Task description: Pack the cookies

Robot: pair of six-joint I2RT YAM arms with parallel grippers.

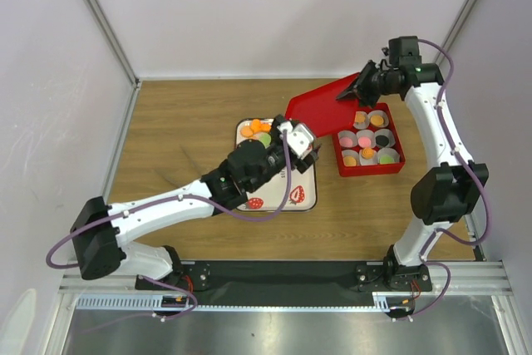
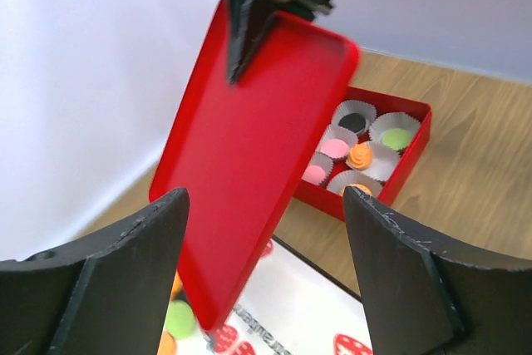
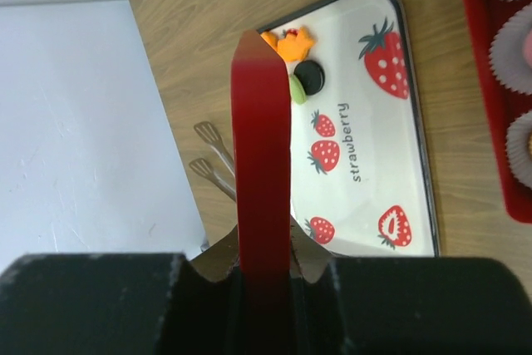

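Two arms, one tray, one box, one lid, one pair of tongs. The red box (image 1: 370, 170) stands on the right side of the table (image 1: 183, 122), holding white paper cups (image 1: 387, 155) in three rows. Eight cups show, the lid hiding the far left corner. Most carry cookies (image 1: 364, 139): orange, pink, green and black. Four more loose cookies (image 3: 310, 77) lie at the far left corner of the strawberry tray (image 1: 303, 197): two orange, one black and one green, the green half hidden behind the lid. The left claw (image 2: 263, 197) hangs spread wide over the tray's far right part, nothing between its fingers. The loose cookies lie below and to its left, the box ahead to its right. The right claw (image 3: 263, 263) is pinching the red lid (image 1: 320, 110) by one edge, tilted, its low end over the tray's far right corner, between the left claw and the box. A narrow strip of wood separates tray from box. Wider wood lies left of the tray, where the tongs (image 3: 212, 155) rest.
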